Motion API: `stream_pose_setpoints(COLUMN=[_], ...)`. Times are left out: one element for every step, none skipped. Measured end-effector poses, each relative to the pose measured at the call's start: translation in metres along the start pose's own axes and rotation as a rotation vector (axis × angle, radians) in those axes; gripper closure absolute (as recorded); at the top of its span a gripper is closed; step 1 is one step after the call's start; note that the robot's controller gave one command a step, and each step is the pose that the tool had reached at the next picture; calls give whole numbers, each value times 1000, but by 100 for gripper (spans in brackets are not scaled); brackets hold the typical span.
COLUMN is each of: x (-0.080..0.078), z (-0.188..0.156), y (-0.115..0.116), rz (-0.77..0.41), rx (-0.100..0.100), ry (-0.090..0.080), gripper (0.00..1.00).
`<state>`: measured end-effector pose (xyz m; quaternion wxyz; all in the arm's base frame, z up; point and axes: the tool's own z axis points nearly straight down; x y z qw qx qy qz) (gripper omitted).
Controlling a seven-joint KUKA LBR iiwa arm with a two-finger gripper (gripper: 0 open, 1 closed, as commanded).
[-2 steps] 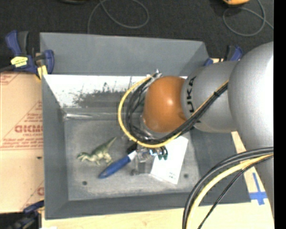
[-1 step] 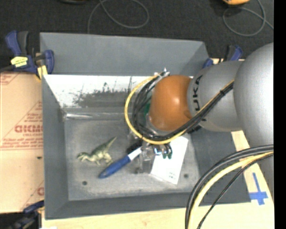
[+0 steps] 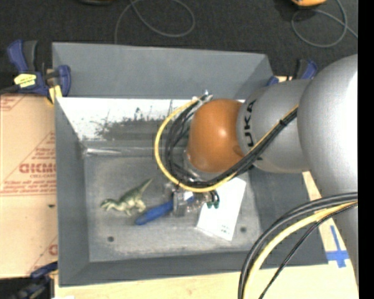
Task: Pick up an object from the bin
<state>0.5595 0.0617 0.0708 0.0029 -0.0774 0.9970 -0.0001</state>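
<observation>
My gripper (image 3: 186, 203) is low in the middle of the bin, just under the orange wrist cover. It sits at the right end of a slim blue tool-like thing (image 3: 152, 214) that lies slanted on the bin floor. Whether that blue thing is held cannot be made out. A small pale green toy dinosaur (image 3: 128, 200) lies just left of the blue thing, its tail pointing up and to the right. A white flat card or box (image 3: 224, 212) with a small dark mark lies right of the gripper, partly under the arm.
The arm and its looped yellow and black cables cover the bin's right half and back middle. Bare grey floor shows at the left and along the front wall.
</observation>
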Motion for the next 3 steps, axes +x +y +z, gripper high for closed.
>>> stream_pose_setpoints(x=[0, 1, 1], z=[0, -4, -18], y=[0, 0, 0], rz=[0, 1, 3], rx=[0, -1, 0], ry=[0, 2, 5], gripper=[100, 100, 100])
